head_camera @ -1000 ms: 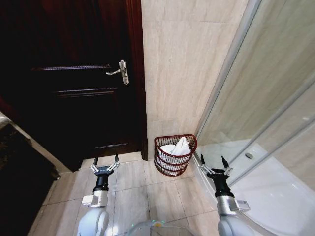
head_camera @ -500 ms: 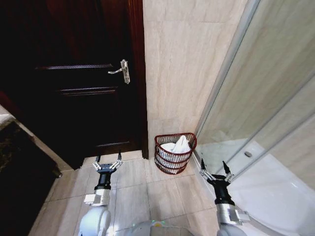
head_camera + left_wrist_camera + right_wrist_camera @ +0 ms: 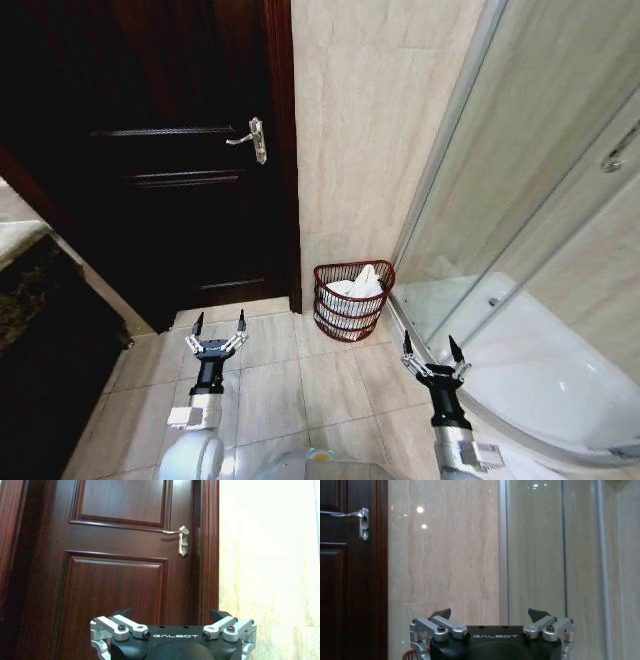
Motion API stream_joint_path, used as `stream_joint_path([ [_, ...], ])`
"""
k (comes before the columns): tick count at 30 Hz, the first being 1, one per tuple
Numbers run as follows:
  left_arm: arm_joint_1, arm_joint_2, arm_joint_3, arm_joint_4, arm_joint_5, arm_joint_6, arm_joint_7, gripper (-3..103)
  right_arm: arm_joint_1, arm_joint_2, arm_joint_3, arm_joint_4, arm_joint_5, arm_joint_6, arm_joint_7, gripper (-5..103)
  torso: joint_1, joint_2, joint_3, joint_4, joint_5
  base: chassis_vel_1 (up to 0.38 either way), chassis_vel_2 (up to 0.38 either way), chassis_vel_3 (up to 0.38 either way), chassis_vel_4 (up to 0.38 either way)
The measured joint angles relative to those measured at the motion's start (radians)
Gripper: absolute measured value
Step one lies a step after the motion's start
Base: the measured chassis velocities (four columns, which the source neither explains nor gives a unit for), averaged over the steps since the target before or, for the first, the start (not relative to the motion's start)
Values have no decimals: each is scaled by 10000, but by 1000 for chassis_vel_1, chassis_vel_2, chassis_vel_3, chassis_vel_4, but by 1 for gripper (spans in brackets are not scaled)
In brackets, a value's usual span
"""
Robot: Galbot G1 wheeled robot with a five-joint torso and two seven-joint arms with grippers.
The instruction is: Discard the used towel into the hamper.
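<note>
Room: tiled bathroom floor (image 3: 290,385), dark wooden door (image 3: 170,180), glass shower enclosure (image 3: 530,220).
Hamper (image 3: 352,300): against the wall between door and shower, white towel (image 3: 358,288) inside.
Left gripper (image 3: 218,332): fingers spread, empty, facing the door.
Right gripper (image 3: 430,352): fingers spread, empty, beside the shower.

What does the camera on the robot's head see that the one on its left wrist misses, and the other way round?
Head view alone: the hamper with a white towel inside, standing on the tiled floor against the wall, next to the glass shower enclosure; also the right hand, open, low by the shower's edge.

Left wrist view alone: a close look at the left hand's open fingers and its GALBOT lettering.

Both: the dark wooden door, its silver door handle, the beige wall, and the left hand, empty.
</note>
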Motion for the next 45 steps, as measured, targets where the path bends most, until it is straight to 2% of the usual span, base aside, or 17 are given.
stream_joint_path([
  [8,-89,-32,-2,73,-3,-16,32,100,-255,-142,4,-233,90,480,206,100,-1,0,0,0,-1,112,-109,-119,107],
  [23,-73,45,-34,271,-110,-296,17,100,-221,-114,-75,-525,51,905,429,100,-38,-80,-44,0,0,71,-70,-66,69],
  [28,-52,7,-29,365,-72,-412,25,100,-225,-145,-79,-610,36,1017,482,100,-129,-286,-150,0,0,0,0,0,0],
  [33,-93,-50,-25,523,-17,-430,30,100,-185,-124,-115,-843,0,1075,497,100,-294,-705,-412,0,0,0,0,0,0],
  [45,-96,-30,-74,584,-41,-457,15,100,-25,-91,22,-939,103,953,600,100,-473,-1165,-689,0,0,0,0,0,0],
])
